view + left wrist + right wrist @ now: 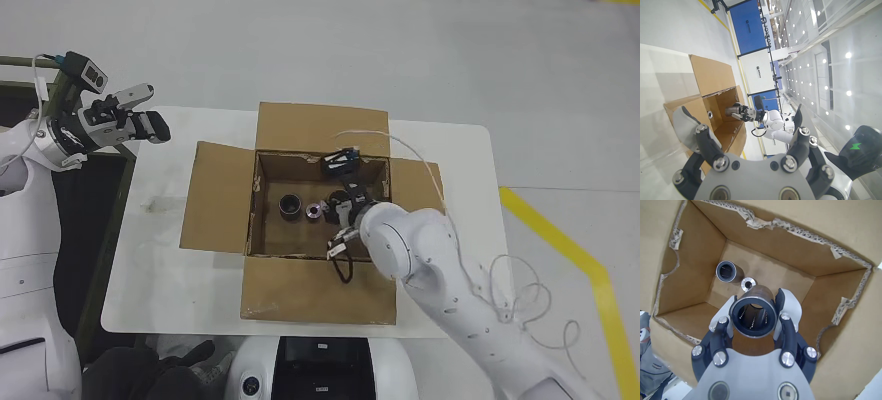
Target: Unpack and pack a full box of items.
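Observation:
An open cardboard box [220, 205] stands in the middle of the white table [150, 280], flaps spread out. My right gripper [754, 306] hangs inside the box's mouth, shut on a steel cylindrical bearing [754, 318] held end-on to the camera. The left wrist view shows that gripper [734, 113] and its bearing [729, 111] just above the box [715, 75]. On the box floor lie a second bearing [727, 272] [290, 205] and a small metal ring [748, 283] [312, 210]. My left gripper [152, 127] [740, 121] is open and holds nothing, in the air by the table's far left corner.
A dark frame [108, 230] runs along the table's left edge. The right arm's white cable [400, 150] loops over the box's far right flap. Bare table lies left of the box and along the near edge.

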Controlling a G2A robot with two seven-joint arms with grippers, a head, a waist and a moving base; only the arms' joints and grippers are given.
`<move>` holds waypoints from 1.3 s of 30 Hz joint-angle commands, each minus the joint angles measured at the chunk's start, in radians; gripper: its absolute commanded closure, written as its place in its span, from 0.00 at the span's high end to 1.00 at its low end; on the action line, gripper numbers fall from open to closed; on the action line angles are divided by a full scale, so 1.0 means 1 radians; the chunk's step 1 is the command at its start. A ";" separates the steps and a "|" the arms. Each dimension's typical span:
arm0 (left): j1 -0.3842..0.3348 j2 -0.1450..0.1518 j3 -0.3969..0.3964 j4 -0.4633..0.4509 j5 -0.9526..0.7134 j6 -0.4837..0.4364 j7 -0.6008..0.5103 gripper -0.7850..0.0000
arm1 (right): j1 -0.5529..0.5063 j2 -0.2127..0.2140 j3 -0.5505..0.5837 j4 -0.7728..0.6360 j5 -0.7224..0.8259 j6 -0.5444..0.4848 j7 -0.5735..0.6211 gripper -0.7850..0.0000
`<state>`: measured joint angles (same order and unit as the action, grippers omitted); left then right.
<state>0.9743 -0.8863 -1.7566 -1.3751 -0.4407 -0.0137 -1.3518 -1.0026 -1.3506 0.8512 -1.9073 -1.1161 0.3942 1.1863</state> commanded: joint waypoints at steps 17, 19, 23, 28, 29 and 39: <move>0.000 0.000 0.000 0.000 0.000 0.000 0.000 1.00 | -0.049 0.006 0.057 -0.080 -0.001 -0.011 -0.007 0.00; 0.000 0.000 0.000 0.000 0.000 0.000 0.000 1.00 | -0.049 0.006 0.057 -0.080 -0.001 -0.011 -0.007 0.00; 0.000 0.000 0.000 0.000 0.000 0.000 0.000 1.00 | -0.049 0.006 0.057 -0.080 -0.001 -0.011 -0.007 0.00; 0.000 0.000 0.000 0.000 0.000 0.000 0.000 1.00 | -0.049 0.006 0.057 -0.080 -0.001 -0.011 -0.007 0.00; 0.000 0.000 0.000 0.000 0.000 0.000 0.000 1.00 | -0.049 0.006 0.057 -0.080 -0.001 -0.011 -0.007 0.00; 0.000 0.000 0.000 0.000 0.000 0.000 0.000 1.00 | -0.090 0.013 0.136 -0.099 0.024 -0.057 -0.033 0.00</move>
<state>0.9743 -0.8863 -1.7566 -1.3751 -0.4407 -0.0137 -1.3518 -1.0897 -1.3379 0.9813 -2.0018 -1.0944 0.3403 1.1530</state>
